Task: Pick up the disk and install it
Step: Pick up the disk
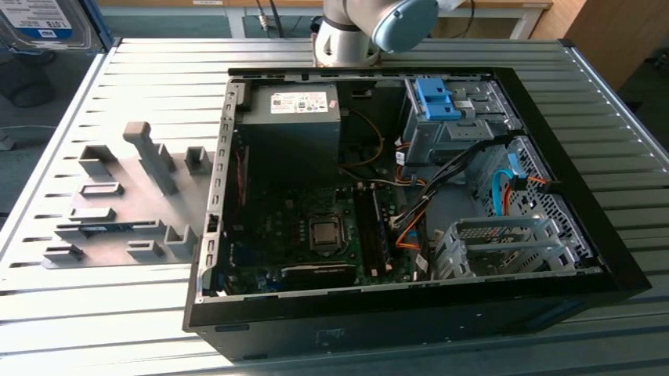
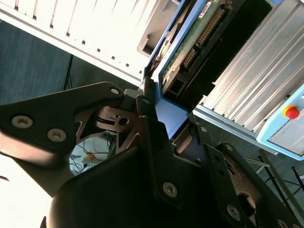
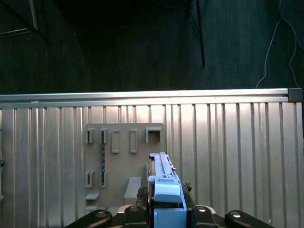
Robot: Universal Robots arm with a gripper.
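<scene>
My gripper (image 3: pixel 167 202) is shut on the disk (image 3: pixel 164 183), its dark fingers (image 3: pixel 141 194) pressing on either side of the blue plastic frame. In the first wrist view the disk stands on edge, hanging above the ribbed metal table in front of a grey fixture plate (image 3: pixel 124 159). The second wrist view shows the gripper (image 2: pixel 173 121) around the blue frame, with the disk's green circuit board side (image 2: pixel 192 45) facing the camera. In the exterior view the disk (image 1: pixel 44 23), with its white-and-blue label, sits cut off at the upper left corner, well off the open computer case (image 1: pixel 262 329).
The computer case lies open on the ribbed table (image 1: pixel 105 313), with a dark grey power supply (image 1: pixel 293 117), a blue bracket (image 1: pixel 437 98) and a metal drive cage (image 1: pixel 502 243) inside. The grey fixture plate (image 1: pixel 115 211) with upright pegs lies at the exterior view's left. The arm's base (image 1: pixel 350 39) stands behind the case.
</scene>
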